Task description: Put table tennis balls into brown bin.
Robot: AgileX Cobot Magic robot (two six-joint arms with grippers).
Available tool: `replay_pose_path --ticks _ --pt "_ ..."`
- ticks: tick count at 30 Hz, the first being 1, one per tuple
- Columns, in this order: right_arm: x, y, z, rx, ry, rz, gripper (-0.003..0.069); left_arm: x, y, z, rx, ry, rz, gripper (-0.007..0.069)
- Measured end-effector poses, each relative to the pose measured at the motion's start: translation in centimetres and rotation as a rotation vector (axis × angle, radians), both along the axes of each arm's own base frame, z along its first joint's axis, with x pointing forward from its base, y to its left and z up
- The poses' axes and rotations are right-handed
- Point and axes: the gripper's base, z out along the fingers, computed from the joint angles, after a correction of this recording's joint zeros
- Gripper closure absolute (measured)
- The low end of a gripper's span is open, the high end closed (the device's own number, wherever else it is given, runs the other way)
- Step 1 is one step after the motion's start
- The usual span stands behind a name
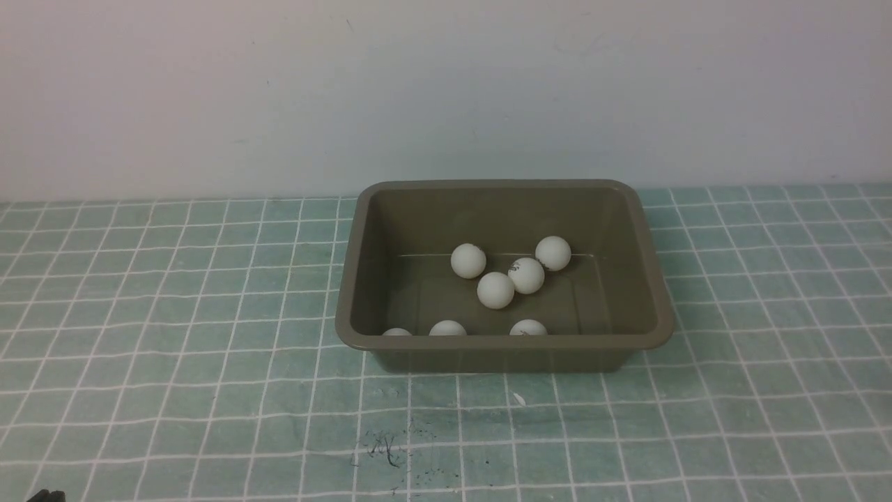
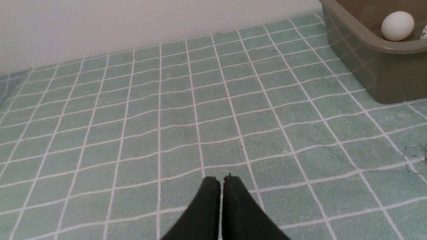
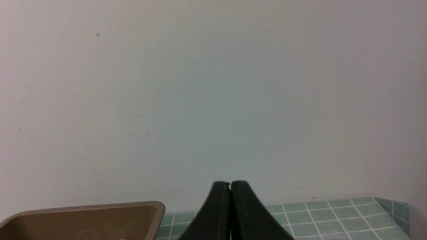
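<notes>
Front view: seven table tennis balls (image 1: pixel 495 290) lie inside the brown bin (image 1: pixel 655 335) on the table (image 1: pixel 174 390). Left wrist view: the left pincer (image 2: pixel 222 180) is clenched, empty, above the table. Right wrist view: the right pincer (image 3: pixel 230 184) is clenched, empty.

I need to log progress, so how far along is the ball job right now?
It looks finished or nearly so. Seven table tennis balls lie inside the brown bin, three of them half hidden behind its near wall. Nothing is in hand: the left gripper and right gripper are both shut and empty. No ball shows on the checked cloth in any view, so nothing visible is left to move.
</notes>
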Motion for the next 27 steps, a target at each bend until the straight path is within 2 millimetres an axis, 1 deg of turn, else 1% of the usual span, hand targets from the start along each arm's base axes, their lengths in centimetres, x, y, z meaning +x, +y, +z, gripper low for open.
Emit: replay_pose_path --ticks 6,8,17,21,24,26,27 --pt "0.0 0.0 0.0 0.009 -0.001 0.006 0.0673 0.0 0.0 0.0 -0.001 0.0 0.0 0.0629" --pt "0.0 0.3 0.0 0.043 -0.001 0.043 0.0673 0.0 0.0 0.0 -0.001 0.0 0.0 0.0629" --pt "-0.1 1.8 0.1 -0.058 -0.013 0.188 0.0673 0.0 0.0 0.0 -0.001 0.0 0.0 0.0629" --pt "-0.1 1.9 -0.2 -0.073 0.013 0.202 0.0673 0.0 0.0 0.0 -0.001 0.0 0.0 0.0629" --pt "0.4 1.9 -1.5 -0.099 0.064 0.185 0.0673 0.0 0.0 0.0 -0.001 0.0 0.0 0.0629" --pt "1.0 1.9 -3.2 -0.111 0.12 0.154 0.0673 0.0 0.0 0.0 -0.001 0.0 0.0 0.0629" --pt "1.4 1.9 -4.3 -0.117 0.158 0.128 0.0673 0.0 0.0 0.0 -0.001 0.0 0.0 0.0629"
